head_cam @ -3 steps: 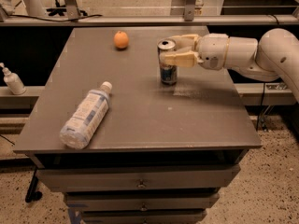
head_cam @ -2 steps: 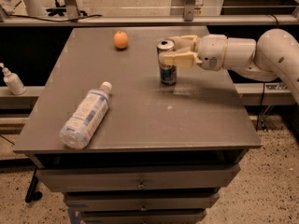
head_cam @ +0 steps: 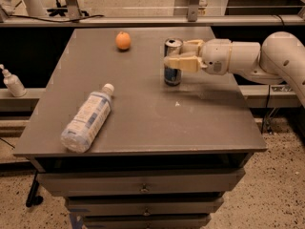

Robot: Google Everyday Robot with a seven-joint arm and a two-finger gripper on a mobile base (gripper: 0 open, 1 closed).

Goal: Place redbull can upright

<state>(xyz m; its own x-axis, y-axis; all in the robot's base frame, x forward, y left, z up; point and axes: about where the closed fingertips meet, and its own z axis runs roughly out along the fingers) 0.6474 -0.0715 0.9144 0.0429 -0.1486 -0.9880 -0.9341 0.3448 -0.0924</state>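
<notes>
Can: the slim silver-and-blue can [head_cam: 171, 75] stands upright on the table, in the back half and a little right of the middle. Its silver top faces up and its bottom seems to rest on the table surface.
Gripper: the cream-coloured gripper [head_cam: 175, 52] comes in from the right side, level with the upper part of the can.
Fingers: the two fingers [head_cam: 183, 62] are opening around the can, one on the near side and one on the far side, below the rim.
Arm: the white arm [head_cam: 238, 56] lies almost horizontal above the right edge of the table and bends down at the right border of the view.
Table: a grey table [head_cam: 200, 123] with a flat top. Below the top there are drawers [head_cam: 143, 187] with small handles.
Bottle: a clear plastic bottle [head_cam: 87, 119] with a white cap lies on its side near the front left corner. The cap points toward the back, and the bottle is well apart from the can.
Orange: a small orange [head_cam: 123, 40] sits near the back edge, to the left of the can and not touching it.
Beside the table: a white pump bottle [head_cam: 13, 82] stands on a lower ledge at the left.
</notes>
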